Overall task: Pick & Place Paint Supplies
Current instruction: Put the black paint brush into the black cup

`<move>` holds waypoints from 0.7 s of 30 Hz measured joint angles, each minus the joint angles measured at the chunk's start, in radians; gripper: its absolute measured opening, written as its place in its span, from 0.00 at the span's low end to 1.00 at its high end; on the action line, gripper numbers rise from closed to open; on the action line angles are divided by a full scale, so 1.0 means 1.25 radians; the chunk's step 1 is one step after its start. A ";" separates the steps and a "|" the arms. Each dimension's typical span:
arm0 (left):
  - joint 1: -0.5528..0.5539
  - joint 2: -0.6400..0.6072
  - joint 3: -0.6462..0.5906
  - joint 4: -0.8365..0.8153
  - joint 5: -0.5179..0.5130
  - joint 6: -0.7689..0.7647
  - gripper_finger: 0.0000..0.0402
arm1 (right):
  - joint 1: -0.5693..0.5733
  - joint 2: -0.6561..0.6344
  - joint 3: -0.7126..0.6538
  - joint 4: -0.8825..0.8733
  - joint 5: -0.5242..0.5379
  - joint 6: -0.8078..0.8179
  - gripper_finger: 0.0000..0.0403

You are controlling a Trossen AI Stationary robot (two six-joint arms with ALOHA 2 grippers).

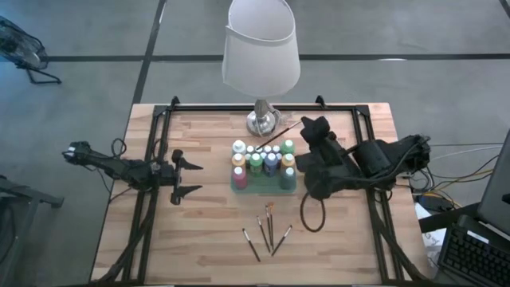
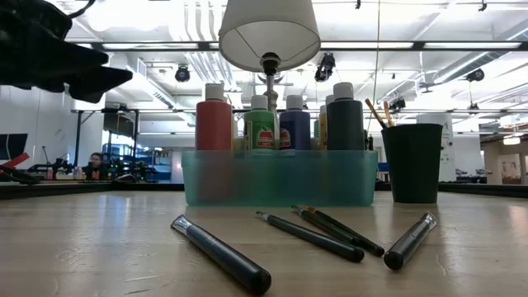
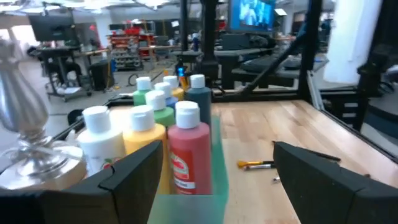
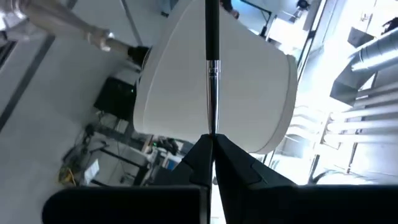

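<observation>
The paint bottles (image 1: 263, 159) stand packed together, white caps up, in a translucent teal tray (image 1: 239, 182) near the middle of the wooden bench (image 1: 199, 239), just in front of the silver base of a white-shaded lamp (image 1: 261, 56). From the low view the front row reads red (image 2: 214, 124), green (image 2: 261, 125), blue (image 2: 294, 124) and a dark bottle (image 2: 344, 120). Five paintbrushes (image 1: 267, 231) lie loose on the boards in front of the tray, fanned out and close together, well apart from both arms. Beside the tray, on the right arm's side, a black cup (image 2: 412, 162) holds a couple of brush handles standing upright. The right claw (image 4: 212, 140) is closed on one thin paintbrush (image 4: 212, 62), pinching its lower end so the dark handle and silver ferrule stick out past the fingertips toward the lamp shade; that arm reaches in over the tray's right end. The left claw (image 1: 188, 178) hangs to the left of the tray with its fingers spread wide and nothing between them, its wrist camera looking straight at the near bottles.
</observation>
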 joint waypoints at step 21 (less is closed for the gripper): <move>0.001 -0.001 0.021 0.794 -0.006 -0.274 0.77 | 0.009 0.006 -0.043 0.087 -0.034 -0.061 0.02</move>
